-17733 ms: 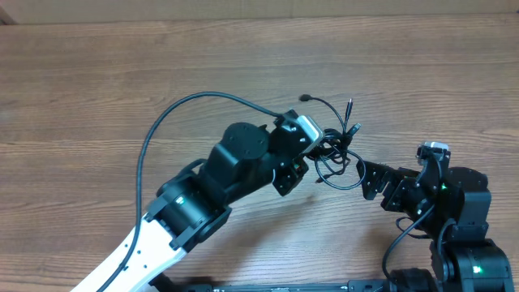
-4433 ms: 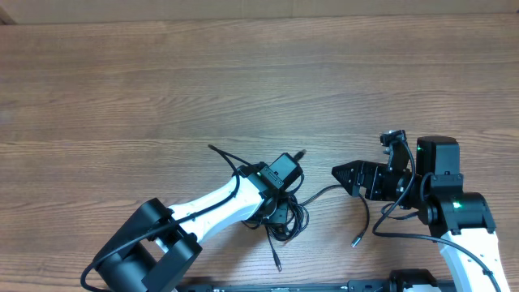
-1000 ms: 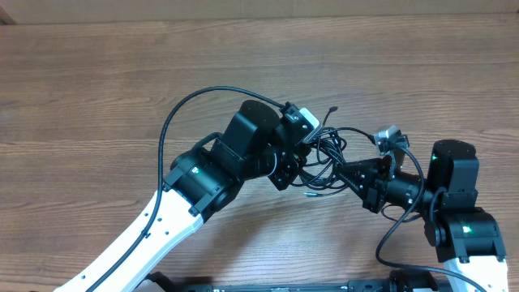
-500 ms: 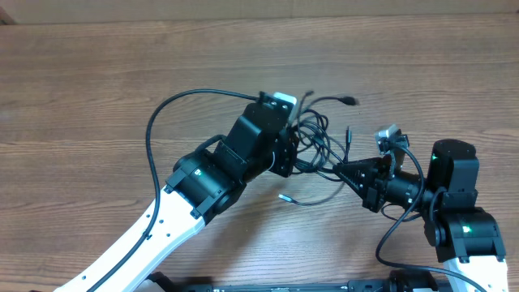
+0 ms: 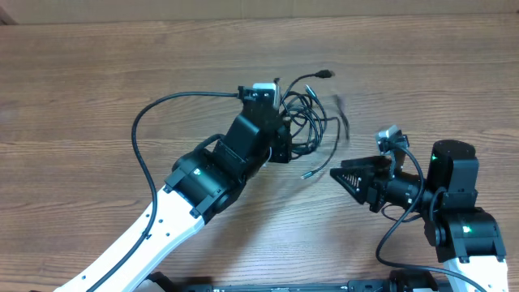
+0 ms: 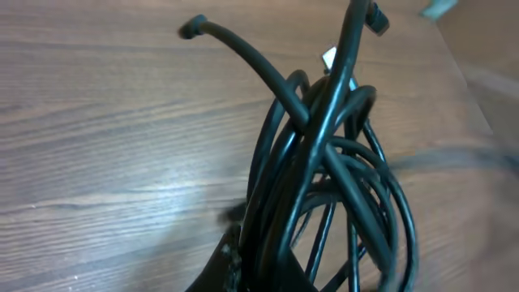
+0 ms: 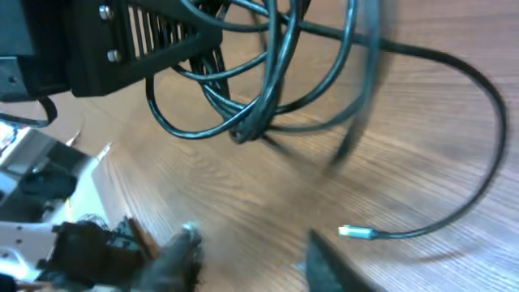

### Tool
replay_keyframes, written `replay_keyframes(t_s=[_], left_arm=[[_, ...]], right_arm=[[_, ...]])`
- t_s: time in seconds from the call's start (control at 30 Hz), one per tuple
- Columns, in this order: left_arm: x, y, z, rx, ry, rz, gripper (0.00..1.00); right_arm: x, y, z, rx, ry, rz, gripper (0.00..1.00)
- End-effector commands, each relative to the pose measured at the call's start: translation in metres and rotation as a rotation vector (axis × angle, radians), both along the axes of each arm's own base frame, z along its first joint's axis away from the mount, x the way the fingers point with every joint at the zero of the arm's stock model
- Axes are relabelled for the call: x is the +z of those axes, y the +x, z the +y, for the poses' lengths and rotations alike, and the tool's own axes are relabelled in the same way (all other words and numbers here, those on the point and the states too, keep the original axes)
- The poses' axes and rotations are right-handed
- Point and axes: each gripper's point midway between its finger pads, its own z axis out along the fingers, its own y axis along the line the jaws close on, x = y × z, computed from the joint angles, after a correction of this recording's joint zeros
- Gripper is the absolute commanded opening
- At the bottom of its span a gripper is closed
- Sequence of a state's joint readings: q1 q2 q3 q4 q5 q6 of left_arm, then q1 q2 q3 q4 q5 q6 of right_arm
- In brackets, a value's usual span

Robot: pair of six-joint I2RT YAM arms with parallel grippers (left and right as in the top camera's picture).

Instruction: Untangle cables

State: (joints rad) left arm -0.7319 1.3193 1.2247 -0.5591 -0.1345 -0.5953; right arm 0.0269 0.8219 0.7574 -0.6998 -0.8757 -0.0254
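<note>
The cables (image 5: pixel 306 122) form a tangled black bundle hanging from my left gripper (image 5: pixel 285 139), which is shut on them at the table's middle. In the left wrist view the loops (image 6: pixel 324 162) rise from the shut left gripper (image 6: pixel 268 272), one plug end (image 6: pixel 193 27) sticking out. My right gripper (image 5: pixel 345 177) stands open, right of the bundle and apart from it. In the right wrist view its fingers (image 7: pixel 182 253) are spread with nothing between them. The bundle (image 7: pixel 259 105) hangs ahead, and a loose metal-tipped plug (image 7: pixel 357 233) hangs well above the wood.
Bare wooden table (image 5: pixel 97 73) surrounds both arms. The left arm's own thick black cable (image 5: pixel 150 122) arcs out to the left. The right arm's base (image 5: pixel 466 227) sits at the front right corner.
My right gripper has opened and let go of the strand it held. My left gripper has carried the bundle further back and left, and a loose end swings free.
</note>
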Motion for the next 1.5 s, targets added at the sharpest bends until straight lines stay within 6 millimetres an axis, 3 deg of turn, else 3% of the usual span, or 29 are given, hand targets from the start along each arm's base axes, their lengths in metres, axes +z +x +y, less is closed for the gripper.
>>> replay_keyframes(t_s=[0.0, 0.03, 0.3, 0.47, 0.93, 1.2, 1.33, 1.47], left_arm=[[0.020, -0.002, -0.002, -0.120, 0.069, -0.104, 0.04], [0.020, -0.004, -0.005, -0.156, 0.082, -0.114, 0.04], [0.020, -0.019, -0.023, -0.382, 0.135, -0.172, 0.04], [0.017, -0.022, -0.023, -0.406, 0.153, -0.172, 0.04], [0.029, -0.046, -0.051, -0.583, 0.019, -0.168, 0.04], [0.044, -0.049, -0.050, -0.590, -0.004, -0.215, 0.04], [0.056, -0.055, -0.044, -0.616, 0.020, -0.274, 0.04], [0.055, -0.057, -0.041, -0.616, 0.035, -0.272, 0.04]], right_arm=[[0.009, 0.002, -0.001, -0.007, -0.009, -0.037, 0.95], [0.010, 0.002, -0.001, -0.007, -0.009, -0.037, 1.00], [0.005, 0.009, -0.008, -0.059, -0.042, -0.033, 1.00], [0.000, 0.035, -0.034, -0.364, 0.008, 0.128, 1.00], [-0.020, 0.047, -0.042, -0.446, 0.002, 0.236, 1.00], [-0.037, 0.050, -0.063, -0.575, -0.065, 0.289, 1.00], [-0.036, 0.049, -0.061, -0.564, -0.059, 0.289, 1.00], [-0.033, 0.048, -0.054, -0.525, -0.031, 0.290, 1.00]])
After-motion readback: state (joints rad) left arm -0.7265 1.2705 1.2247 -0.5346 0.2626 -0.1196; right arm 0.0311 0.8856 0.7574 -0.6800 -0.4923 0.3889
